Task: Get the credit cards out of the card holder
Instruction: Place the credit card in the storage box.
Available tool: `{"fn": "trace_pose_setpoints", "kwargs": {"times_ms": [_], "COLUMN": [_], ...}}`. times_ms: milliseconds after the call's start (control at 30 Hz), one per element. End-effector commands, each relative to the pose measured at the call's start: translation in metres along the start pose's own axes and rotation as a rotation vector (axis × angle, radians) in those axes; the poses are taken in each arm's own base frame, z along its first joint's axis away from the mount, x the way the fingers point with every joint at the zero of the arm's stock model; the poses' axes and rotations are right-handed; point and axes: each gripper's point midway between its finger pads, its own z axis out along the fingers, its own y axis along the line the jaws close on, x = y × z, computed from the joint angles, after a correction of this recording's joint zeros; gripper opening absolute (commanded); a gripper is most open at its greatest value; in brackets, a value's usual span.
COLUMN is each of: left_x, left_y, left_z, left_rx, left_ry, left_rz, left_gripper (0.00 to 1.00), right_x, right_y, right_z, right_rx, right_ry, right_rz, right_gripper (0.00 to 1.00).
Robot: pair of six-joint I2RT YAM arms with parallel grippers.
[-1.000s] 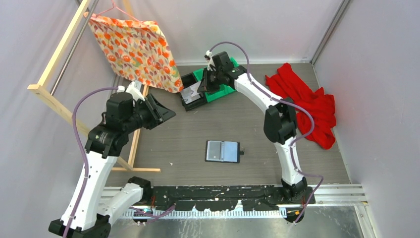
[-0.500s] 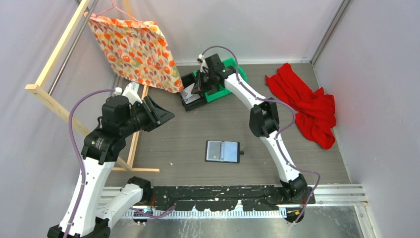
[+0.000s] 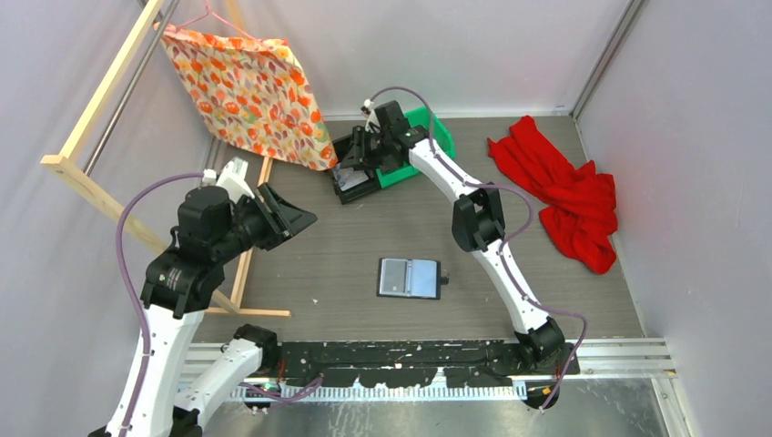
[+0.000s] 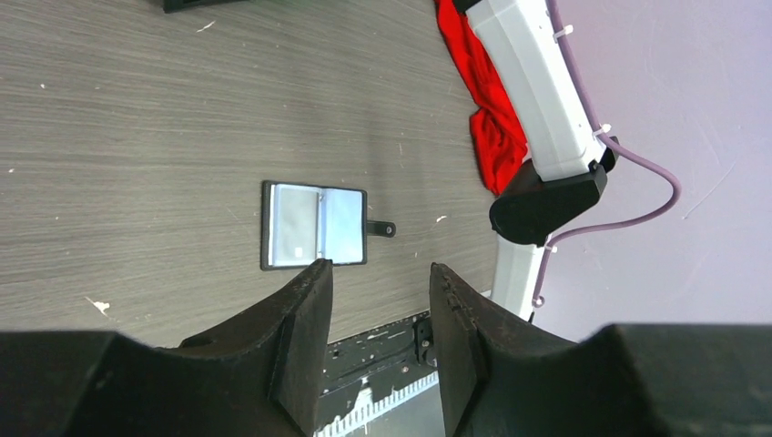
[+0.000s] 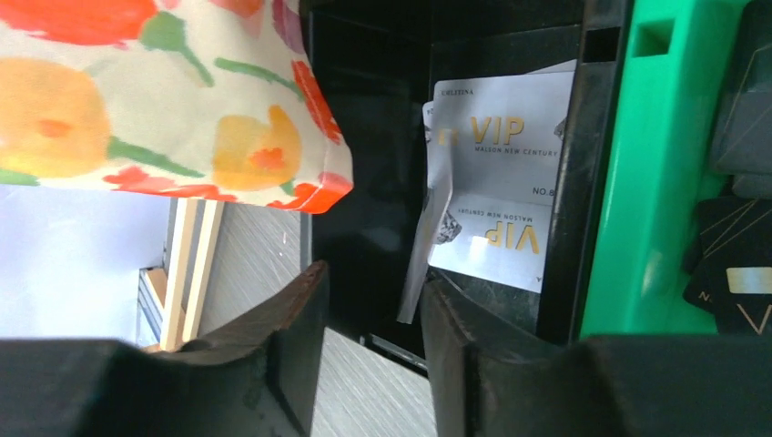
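Observation:
The card holder lies open flat on the table, its snap tab to the right; it also shows in the left wrist view, with greyish sleeves. White credit cards marked VIP lie in a black bin; one card leans on its edge. They show small in the top view. My right gripper is open and empty over that bin's near wall, also seen from above. My left gripper is open and empty, raised left of the holder, which shows just beyond its fingertips.
A green bin holding dark cards sits right of the black bin. A floral cloth hangs from a wooden rack over the black bin's left side. A red cloth lies at the right.
My right gripper has moved left and down over the black bin. My left arm has shifted slightly down and left. The card holder has not moved.

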Motion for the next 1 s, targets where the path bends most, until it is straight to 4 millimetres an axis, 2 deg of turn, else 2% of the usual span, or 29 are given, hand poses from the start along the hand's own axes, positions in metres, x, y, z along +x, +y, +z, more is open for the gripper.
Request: {"fn": "trace_pose_setpoints", "kwargs": {"times_ms": [0, 300, 567, 733, 833, 933, 967], "left_x": [-0.008, -0.002, -0.001, 0.004, 0.008, 0.016, 0.021], "left_y": [-0.005, -0.004, -0.004, -0.001, 0.001, 0.011, 0.016], "left_z": [-0.009, -0.003, -0.001, 0.009, 0.02, 0.034, 0.039], "left_rx": [0.008, 0.026, 0.031, 0.028, 0.035, 0.008, -0.005], "left_ry": [-0.042, -0.022, -0.015, 0.014, 0.046, 0.096, 0.117], "left_rz": [0.003, -0.018, -0.023, -0.045, -0.048, -0.047, -0.049], "left_gripper": [0.45, 0.45, 0.46, 0.47, 0.47, 0.47, 0.46], "right_x": [-0.026, -0.035, -0.053, -0.056, -0.056, -0.04, -0.03], "right_y": [0.031, 0.03, 0.042, 0.052, 0.059, 0.059, 0.051], "right_z": [-0.007, -0.029, -0.071, -0.104, -0.132, -0.167, -0.177], "right_rx": [-0.069, 0.015, 0.116, 0.16, 0.175, 0.182, 0.208], "right_ry": [-0.085, -0.122, -0.2, -0.234, -0.25, -0.245, -0.252], "right_rz": [-0.037, -0.091, -0.166, -0.219, -0.229, -0.182, -0.162], "right_gripper": [0.51, 0.56, 0.58, 0.61, 0.61, 0.61, 0.61]}}
